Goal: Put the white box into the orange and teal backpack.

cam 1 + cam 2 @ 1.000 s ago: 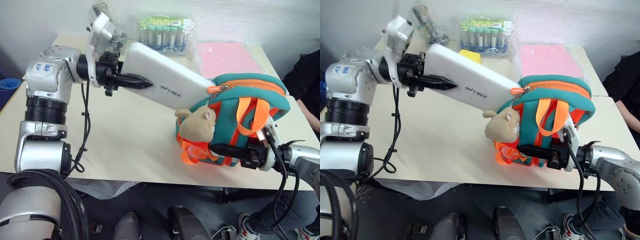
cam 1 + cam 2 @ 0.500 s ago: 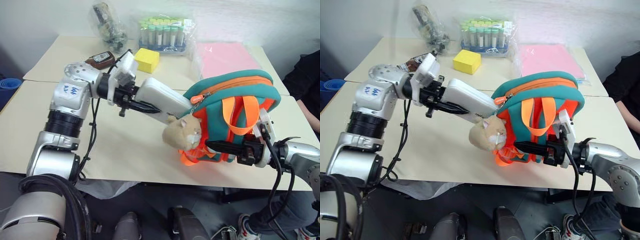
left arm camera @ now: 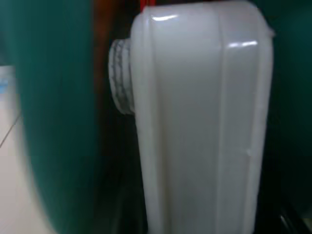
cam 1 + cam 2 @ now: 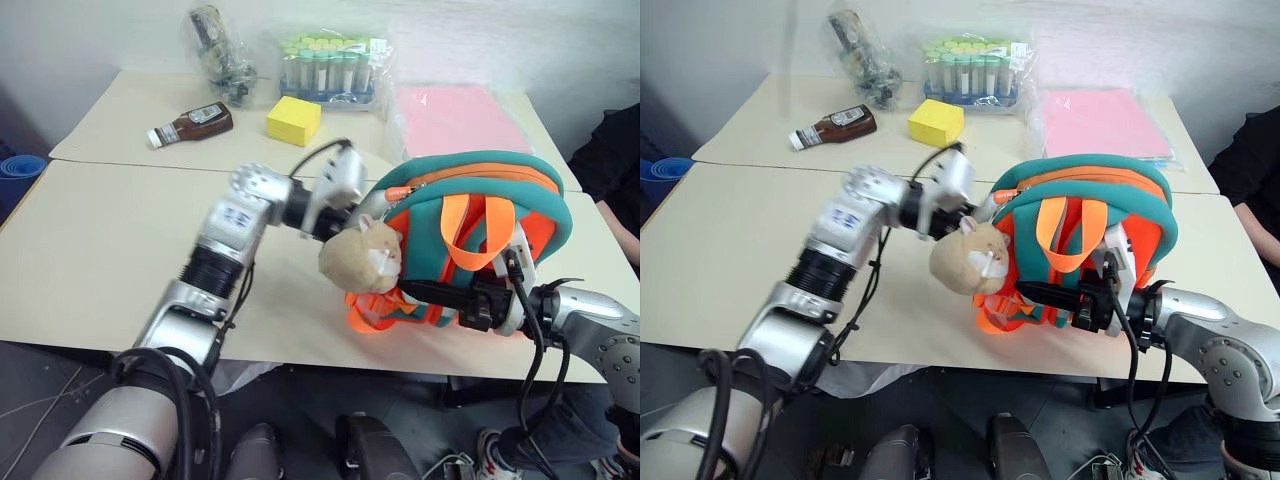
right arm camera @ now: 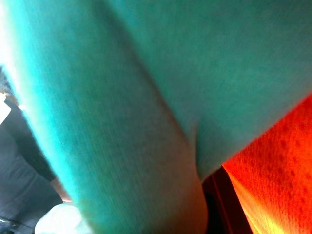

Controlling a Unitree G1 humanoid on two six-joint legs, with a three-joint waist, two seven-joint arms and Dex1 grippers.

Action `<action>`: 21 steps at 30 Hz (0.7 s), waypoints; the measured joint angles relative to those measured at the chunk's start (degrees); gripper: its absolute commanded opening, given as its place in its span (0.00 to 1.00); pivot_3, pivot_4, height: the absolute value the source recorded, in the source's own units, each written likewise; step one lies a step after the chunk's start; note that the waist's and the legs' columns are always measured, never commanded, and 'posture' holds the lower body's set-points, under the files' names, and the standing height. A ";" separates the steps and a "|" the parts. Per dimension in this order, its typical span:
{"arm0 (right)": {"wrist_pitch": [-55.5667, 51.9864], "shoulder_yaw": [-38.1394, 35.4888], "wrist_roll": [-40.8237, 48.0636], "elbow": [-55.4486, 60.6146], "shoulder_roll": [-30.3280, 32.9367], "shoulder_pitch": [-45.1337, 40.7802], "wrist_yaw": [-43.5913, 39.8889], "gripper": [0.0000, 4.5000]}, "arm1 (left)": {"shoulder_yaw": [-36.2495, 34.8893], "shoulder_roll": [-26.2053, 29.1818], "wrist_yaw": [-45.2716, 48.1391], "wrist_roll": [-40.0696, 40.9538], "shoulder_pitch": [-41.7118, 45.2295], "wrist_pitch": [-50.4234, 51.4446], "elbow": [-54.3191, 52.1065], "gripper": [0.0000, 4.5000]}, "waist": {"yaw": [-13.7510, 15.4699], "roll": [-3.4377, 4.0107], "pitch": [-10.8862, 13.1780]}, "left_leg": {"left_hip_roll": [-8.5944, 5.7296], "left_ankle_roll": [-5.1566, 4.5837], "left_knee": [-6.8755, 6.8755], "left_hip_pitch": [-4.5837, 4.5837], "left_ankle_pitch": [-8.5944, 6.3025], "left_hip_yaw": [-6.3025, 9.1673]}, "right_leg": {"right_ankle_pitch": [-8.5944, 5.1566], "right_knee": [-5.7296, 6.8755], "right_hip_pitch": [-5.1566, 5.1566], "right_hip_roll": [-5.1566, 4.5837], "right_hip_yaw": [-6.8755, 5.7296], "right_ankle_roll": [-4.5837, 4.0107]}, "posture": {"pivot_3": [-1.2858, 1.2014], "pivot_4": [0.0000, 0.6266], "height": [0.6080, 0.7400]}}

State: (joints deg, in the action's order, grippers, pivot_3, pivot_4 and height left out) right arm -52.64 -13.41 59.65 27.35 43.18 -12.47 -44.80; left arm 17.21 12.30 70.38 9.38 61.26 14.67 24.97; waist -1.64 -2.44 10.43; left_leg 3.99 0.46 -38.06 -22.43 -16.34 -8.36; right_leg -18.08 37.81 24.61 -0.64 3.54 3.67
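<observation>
Glossy rounded white box (image 3: 204, 122) in left claw, inside soft teal-edged backpack (image 4: 520, 200)

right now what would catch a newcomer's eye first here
The orange and teal backpack stands at the table's near right edge, a tan plush animal hanging at its front. The left gripper reaches into its opening with the white box, and the right gripper is shut on the backpack's front.

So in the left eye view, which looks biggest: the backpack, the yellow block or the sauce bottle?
1. Backpack, by far.
2 and 3. Yellow block and sauce bottle look about alike, so I won't rank them; both sit farther from the camera.
</observation>
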 measured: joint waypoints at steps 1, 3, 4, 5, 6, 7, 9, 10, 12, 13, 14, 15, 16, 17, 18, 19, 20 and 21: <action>0.06 0.02 -0.04 0.33 -0.32 0.19 0.33 0.00 | 0.43 -1.35 -1.58 -0.70 -0.04 0.51 -0.02 0.29 | -0.01 0.00 0.00 | -0.03 -0.03 0.00 0.00 0.00 0.00 | 0.01 0.00 0.00 -0.01 0.02 0.01 | 0.52 0.24 1.00; 0.31 -0.02 -0.15 0.39 -0.70 0.62 1.16 0.00 | 0.48 -2.30 -3.55 -1.03 -0.04 1.82 -0.11 0.29 | -0.17 0.01 0.00 | -0.05 -0.08 0.01 0.01 -0.03 -0.01 | 0.01 0.00 0.00 -0.01 0.05 0.02 | 0.52 0.24 1.00; 0.45 -0.03 -0.23 0.40 -0.76 0.87 1.59 0.00 | 0.37 -2.43 -4.21 -1.03 -0.04 2.39 -0.16 0.29 | -0.30 0.01 -0.01 | -0.03 -0.11 0.02 0.02 -0.05 -0.01 | 0.01 0.01 0.00 0.00 0.05 0.02 | 0.52 0.24 1.00; 0.70 -0.03 -0.32 0.47 -0.89 1.04 2.01 0.00 | 0.00 -2.43 -4.50 -0.91 -0.06 3.24 -0.22 0.36 | -0.34 0.02 -0.01 | -0.01 -0.12 0.02 0.03 -0.06 -0.01 | 0.01 0.02 0.00 0.02 0.04 0.02 | 0.52 0.24 1.00; 0.99 -0.03 -0.44 0.62 -1.11 1.15 2.38 0.00 | -0.55 -2.29 -4.57 -0.56 -0.16 4.21 -0.33 0.45 | -0.35 0.02 -0.01 | 0.01 -0.11 0.02 0.03 -0.05 0.01 | 0.01 0.04 0.00 0.04 0.02 0.02 | 0.52 0.24 1.00; 1.13 -0.03 -0.53 0.91 -1.31 1.27 2.76 0.00 | -1.35 -1.85 -4.51 0.14 -0.48 5.39 -0.82 0.51 | -0.36 0.02 -0.01 | 0.04 -0.10 0.03 0.03 -0.04 0.02 | 0.01 0.06 0.01 0.06 0.01 0.02 | 0.52 0.24 1.00; 1.24 -0.01 -0.56 1.74 -1.48 1.74 3.36 0.00 | -2.69 -0.55 -3.27 2.50 -1.39 8.56 -2.99 0.64 | -0.56 0.02 -0.01 | 0.09 0.01 0.05 0.04 0.02 0.03 | 0.00 0.09 0.02 0.10 0.00 0.00 | 0.52 0.24 1.00; 1.30 -0.01 -0.56 1.81 -1.53 1.97 3.43 0.00 | -3.23 0.76 -2.33 3.43 -1.73 9.91 -4.15 0.71 | -0.77 0.02 -0.01 | 0.12 0.04 0.06 0.04 0.04 0.02 | 0.00 0.09 0.02 0.11 -0.01 -0.01 | 0.52 0.24 1.00; 1.40 0.04 -0.61 1.83 -1.61 2.47 3.51 0.00 | -4.35 4.24 0.27 5.77 -2.60 12.59 -6.88 0.85 | -1.29 0.03 0.00 | 0.14 0.09 0.10 0.06 0.06 0.02 | -0.01 0.11 0.01 0.11 -0.02 -0.02 | 0.52 0.24 1.00; 1.45 0.08 -0.69 1.83 -1.63 2.81 3.56 0.00 | -5.28 6.04 1.78 7.04 -3.08 14.11 -8.12 0.91 | -1.46 0.03 0.00 | 0.14 0.10 0.11 0.07 0.07 0.02 | -0.01 0.14 0.01 0.11 -0.04 -0.03 | 0.52 0.24 1.00; 1.49 0.12 -0.76 1.83 -1.65 2.98 3.65 0.00 | -5.71 7.48 3.10 7.92 -3.33 15.18 -8.97 0.97 | -1.54 0.04 0.00 | 0.14 0.12 0.10 0.07 0.08 0.02 | -0.01 0.14 0.02 0.11 -0.04 -0.03 | 0.52 0.24 1.00; 1.53 0.18 -0.91 1.83 -1.71 3.06 3.88 0.00 | -6.02 8.98 4.45 8.89 -3.48 16.07 -9.67 0.99 | -1.56 0.04 0.00 | 0.14 0.14 0.10 0.09 0.09 0.02 | -0.01 0.15 0.01 0.10 -0.04 -0.03 | 0.52 0.24 1.00; 1.57 0.18 -1.07 1.88 -1.95 3.22 4.23 0.00 | -6.19 10.78 5.79 9.70 -3.66 16.86 -10.88 0.99 | -1.58 0.04 0.00 | 0.14 0.14 0.09 0.08 0.09 0.03 | -0.01 0.15 0.01 0.10 -0.05 -0.03 | 0.52 0.24 1.00; 1.61 0.17 -1.14 1.88 -2.09 3.50 4.49 0.00 | -6.67 11.71 6.66 10.36 -3.69 17.22 -11.40 0.99 | -1.51 0.05 0.00 | 0.12 0.14 0.09 0.10 0.10 0.03 | -0.01 0.15 -0.01 0.08 -0.06 -0.03 | 0.52 0.24 1.00; 1.64 0.17 -1.14 1.89 -2.16 3.74 4.62 0.00 | -7.20 12.73 7.34 10.79 -3.69 17.16 -11.86 0.99 | -1.46 0.05 0.00 | 0.11 0.14 0.08 0.10 0.10 0.02 | -0.01 0.15 -0.02 0.07 -0.05 -0.03 | 0.52 0.24 1.00; 1.76 0.13 -1.14 1.98 -2.16 4.01 4.71 0.00 | -7.37 13.74 7.90 10.83 -3.67 16.81 -12.19 0.99 | -1.43 0.05 0.00 | 0.09 0.13 0.07 0.11 0.10 0.03 | -0.01 0.14 -0.04 0.06 -0.05 -0.03 | 0.52 0.24 1.00; 1.99 0.08 -1.14 2.10 -2.16 4.25 4.88 0.00 | -7.51 14.78 8.27 10.76 -3.52 15.84 -12.14 0.99 | -1.43 0.04 0.00 | 0.07 0.13 0.05 0.11 0.10 0.02 | -0.01 0.15 -0.05 0.04 -0.04 -0.02 | 0.52 0.24 1.00; 2.22 0.04 -1.14 2.19 -2.16 4.42 5.06 0.00 | -7.76 15.50 8.34 10.67 -3.24 15.10 -11.83 0.99 | -1.42 0.04 0.00 | 0.06 0.11 0.05 0.11 0.10 0.02 | -0.01 0.14 -0.05 0.03 -0.04 -0.02 | 0.52 0.24 1.00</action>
State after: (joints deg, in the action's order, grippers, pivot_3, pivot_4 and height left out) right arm -50.42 -13.37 58.51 29.54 41.01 -8.05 -39.74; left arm 9.45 27.80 78.71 20.04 58.02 29.77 13.14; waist -3.06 -2.39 10.43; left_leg 4.06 0.57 -38.01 -22.32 -16.24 -8.34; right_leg -18.08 37.95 24.56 -0.60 3.50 3.66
